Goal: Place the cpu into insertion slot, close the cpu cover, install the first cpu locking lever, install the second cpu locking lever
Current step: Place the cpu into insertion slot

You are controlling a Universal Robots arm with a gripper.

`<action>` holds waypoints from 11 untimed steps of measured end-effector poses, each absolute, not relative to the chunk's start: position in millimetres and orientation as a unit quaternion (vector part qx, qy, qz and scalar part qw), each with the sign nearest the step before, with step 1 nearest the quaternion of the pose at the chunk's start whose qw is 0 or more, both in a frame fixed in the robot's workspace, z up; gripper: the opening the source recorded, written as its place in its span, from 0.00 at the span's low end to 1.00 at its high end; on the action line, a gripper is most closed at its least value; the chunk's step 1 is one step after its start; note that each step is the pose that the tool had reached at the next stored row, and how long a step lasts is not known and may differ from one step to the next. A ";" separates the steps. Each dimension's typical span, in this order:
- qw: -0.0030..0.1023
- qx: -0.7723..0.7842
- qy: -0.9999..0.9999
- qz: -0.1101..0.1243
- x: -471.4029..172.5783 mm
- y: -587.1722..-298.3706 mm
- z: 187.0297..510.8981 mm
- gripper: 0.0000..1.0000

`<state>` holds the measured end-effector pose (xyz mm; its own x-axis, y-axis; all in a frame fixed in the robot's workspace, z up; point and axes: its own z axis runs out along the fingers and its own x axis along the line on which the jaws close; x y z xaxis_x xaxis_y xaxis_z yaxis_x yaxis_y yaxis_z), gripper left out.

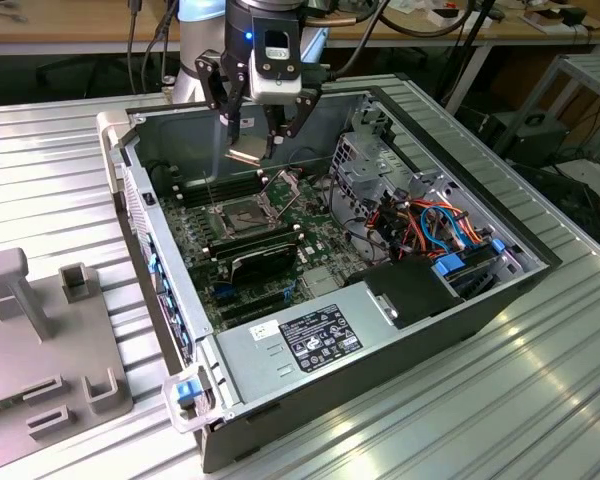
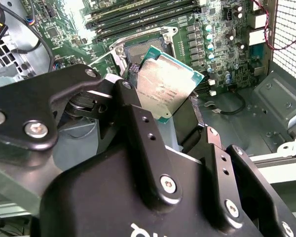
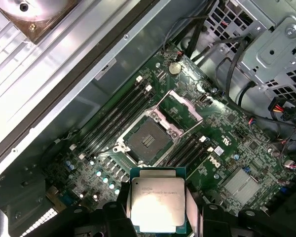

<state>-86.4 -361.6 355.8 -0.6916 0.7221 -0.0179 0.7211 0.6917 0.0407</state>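
Observation:
My gripper (image 1: 252,150) hangs over the open computer case, shut on the cpu (image 1: 248,153), a flat square chip with a silvery top. In both wrist views the cpu (image 3: 158,203) (image 2: 166,89) sits between the black fingers (image 2: 138,118), held by its edges. The insertion slot (image 1: 240,213) (image 3: 148,139) lies uncovered on the green motherboard, below the chip and a little way from it. The cpu cover (image 1: 285,188) (image 3: 181,109) stands swung up at the slot's far side. A thin locking lever (image 1: 212,188) sticks up beside the slot.
Long black memory sticks (image 3: 116,116) flank the slot. A black card (image 1: 262,258) stands just in front of it. A metal drive cage (image 1: 372,165) and coloured cables (image 1: 435,225) fill the case's right side, and the power supply lies along its near side. A grey fixture (image 1: 40,340) sits outside at left.

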 end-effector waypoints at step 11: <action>0.017 0.438 0.899 0.014 -86.4 -361.6 355.6 0.53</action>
<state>-86.4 -361.6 355.6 -0.6159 0.7876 -0.0179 0.7866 0.6161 0.0408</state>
